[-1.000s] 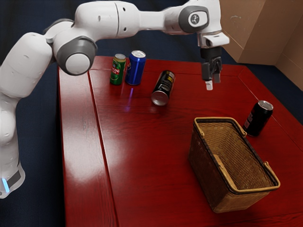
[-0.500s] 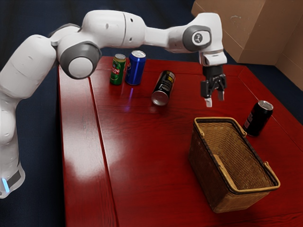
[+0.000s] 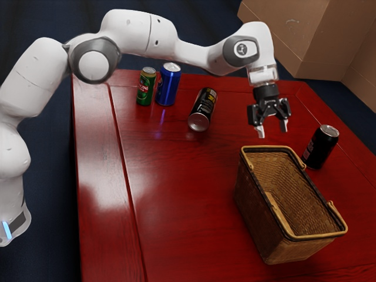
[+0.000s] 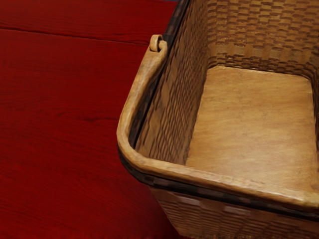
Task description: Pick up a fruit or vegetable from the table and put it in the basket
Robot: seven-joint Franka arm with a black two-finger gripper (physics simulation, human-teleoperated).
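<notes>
Red tabletop [image 3: 176, 194] — wicker basket [image 3: 254, 211] below the spread gripper [image 3: 272, 131] — the two apart.

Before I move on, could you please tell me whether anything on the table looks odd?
Yes: one black can lies on its side near the blue can, while that one, the green can and the other black can stand upright.

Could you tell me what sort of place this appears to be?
It looks like a simulated room, perhaps a dining or living room: a red wooden table with drink cans and a wicker basket on it, and a tan wall behind.
</notes>
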